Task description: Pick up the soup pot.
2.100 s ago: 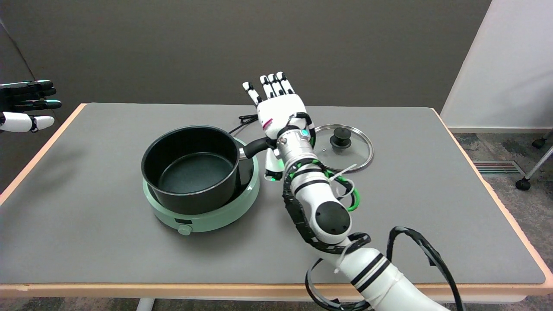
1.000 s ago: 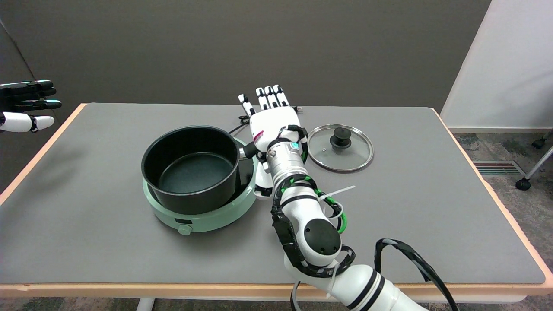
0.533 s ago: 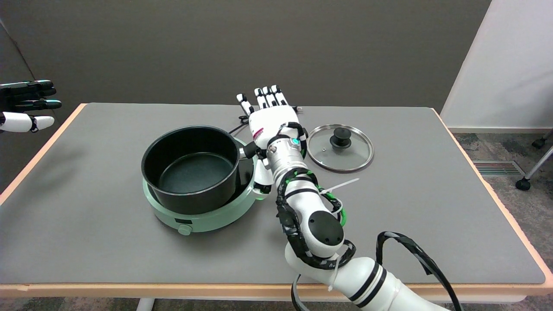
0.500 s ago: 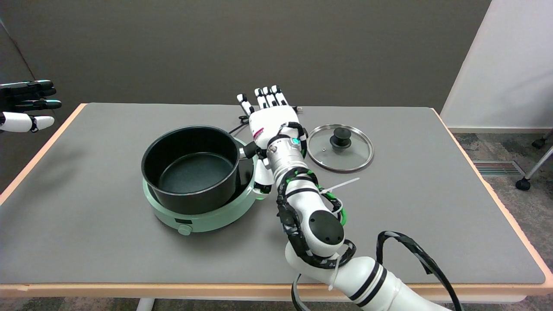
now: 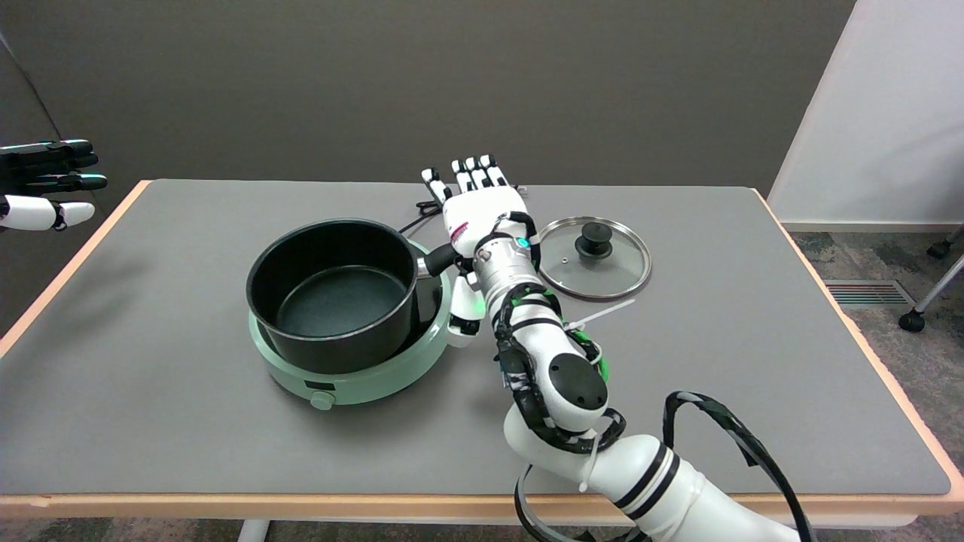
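A: Where is the soup pot (image 5: 335, 292) sitting?

B: It is sitting upright on the pale green hot plate (image 5: 354, 365), left of the middle of the grey surface (image 5: 188, 421). It is standing open, and nothing is showing inside it but its dark bottom.

A: And its handle?

B: The black handle (image 5: 439, 260) is pointing to the right, and most of it is lying hidden under the right hand (image 5: 482, 214).

A: What is that hand doing?

B: It is lying over the handle with its back turned up. Its fingers (image 5: 476, 169) are pointing toward the far edge of the surface, bent a little at the tips and lying close side by side. The thumb (image 5: 466, 309) is pointing the other way, toward the near side, just beside the rim of the hot plate.

A: Are the fingers closing on the handle?

B: No. The palm is covering the handle, so contact underneath is not showing. The thumb and fingers are standing well apart, and nothing is visibly clamped between them.

A: Anything else lying about?

B: A glass lid (image 5: 595, 257) with a black knob is lying flat to the right of the hand, just beside the wrist. A black cord (image 5: 422, 212) is running behind the hot plate.
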`<state>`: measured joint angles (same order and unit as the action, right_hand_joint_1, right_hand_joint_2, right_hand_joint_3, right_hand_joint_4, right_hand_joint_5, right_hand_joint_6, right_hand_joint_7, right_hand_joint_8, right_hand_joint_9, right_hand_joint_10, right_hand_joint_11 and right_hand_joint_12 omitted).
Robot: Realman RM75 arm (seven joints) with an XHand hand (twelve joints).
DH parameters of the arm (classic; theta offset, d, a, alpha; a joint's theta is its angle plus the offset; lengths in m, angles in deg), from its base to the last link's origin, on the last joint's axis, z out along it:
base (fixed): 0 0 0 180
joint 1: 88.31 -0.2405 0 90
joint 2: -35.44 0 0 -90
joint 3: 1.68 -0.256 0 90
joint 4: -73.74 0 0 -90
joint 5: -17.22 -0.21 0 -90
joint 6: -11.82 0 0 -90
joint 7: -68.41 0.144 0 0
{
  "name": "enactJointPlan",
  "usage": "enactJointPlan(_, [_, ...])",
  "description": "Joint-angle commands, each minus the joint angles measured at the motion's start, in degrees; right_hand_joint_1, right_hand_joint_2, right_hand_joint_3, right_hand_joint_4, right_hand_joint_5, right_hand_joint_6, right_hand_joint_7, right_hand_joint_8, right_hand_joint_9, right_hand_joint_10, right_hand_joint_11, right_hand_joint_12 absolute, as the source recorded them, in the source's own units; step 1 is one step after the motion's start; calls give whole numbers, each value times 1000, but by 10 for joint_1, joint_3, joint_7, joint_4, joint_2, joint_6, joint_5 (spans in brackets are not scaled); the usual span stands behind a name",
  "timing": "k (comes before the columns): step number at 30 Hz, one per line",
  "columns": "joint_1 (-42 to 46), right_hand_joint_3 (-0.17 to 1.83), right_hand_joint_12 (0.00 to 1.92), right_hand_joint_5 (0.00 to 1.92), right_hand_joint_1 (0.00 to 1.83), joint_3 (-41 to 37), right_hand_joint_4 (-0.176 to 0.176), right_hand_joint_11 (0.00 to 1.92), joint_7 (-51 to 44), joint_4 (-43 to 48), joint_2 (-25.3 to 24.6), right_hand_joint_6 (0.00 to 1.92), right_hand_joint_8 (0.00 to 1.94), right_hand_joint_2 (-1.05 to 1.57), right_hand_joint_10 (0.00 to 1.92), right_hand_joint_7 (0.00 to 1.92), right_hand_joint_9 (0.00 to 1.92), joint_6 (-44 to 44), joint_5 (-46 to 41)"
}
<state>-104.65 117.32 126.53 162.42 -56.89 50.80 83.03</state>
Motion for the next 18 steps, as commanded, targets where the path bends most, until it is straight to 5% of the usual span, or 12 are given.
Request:
enactJointPlan(1, [-8,1128,3,3,1134,-8,176,3,-22,-6,8,3,3,-806,3,3,3,1,-38])
enactJointPlan(10, [-12,1000,15,15,1138,-8,176,15,-23,-6,9,15,15,-799,15,15,15,-3,-44])
enactJointPlan(13, [-12,1538,43,43,1149,-8,176,43,-34,-8,10,43,43,-923,43,43,43,-3,-56])
enactJointPlan(18, [-16,1709,103,103,1151,-4,176,103,-44,-9,13,103,103,-915,103,103,103,-5,-65])
